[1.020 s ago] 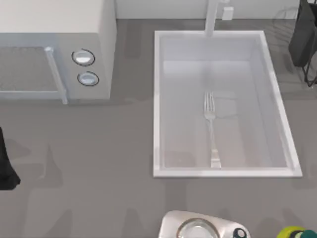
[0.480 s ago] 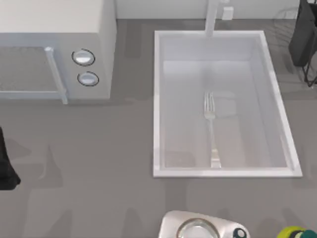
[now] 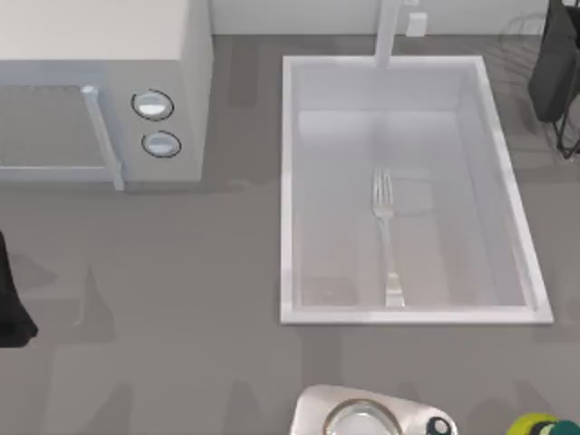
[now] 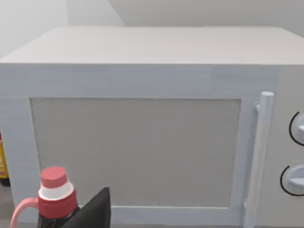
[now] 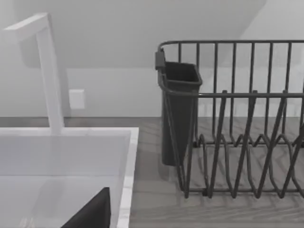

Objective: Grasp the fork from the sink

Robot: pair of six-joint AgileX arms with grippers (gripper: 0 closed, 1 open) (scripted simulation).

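Note:
The silver fork [image 3: 385,237] lies flat on the bottom of the white sink [image 3: 286,190], tines toward the faucet post [image 3: 388,34] and handle toward the near rim. A dark piece of my left arm [image 3: 9,304] sits at the table's left edge, far from the sink. In the left wrist view a dark part of my left gripper [image 4: 91,212] faces the microwave. A dark part of my right gripper [image 5: 90,212] shows in the right wrist view. Nothing is seen held by either gripper.
A white microwave [image 3: 109,100] with two knobs stands at the back left. A dark wire dish rack [image 5: 237,142] with a cutlery holder [image 3: 555,63] sits right of the sink. A red-capped bottle [image 4: 54,190] stands before the microwave. A silver vessel [image 3: 362,415] rests at the front edge.

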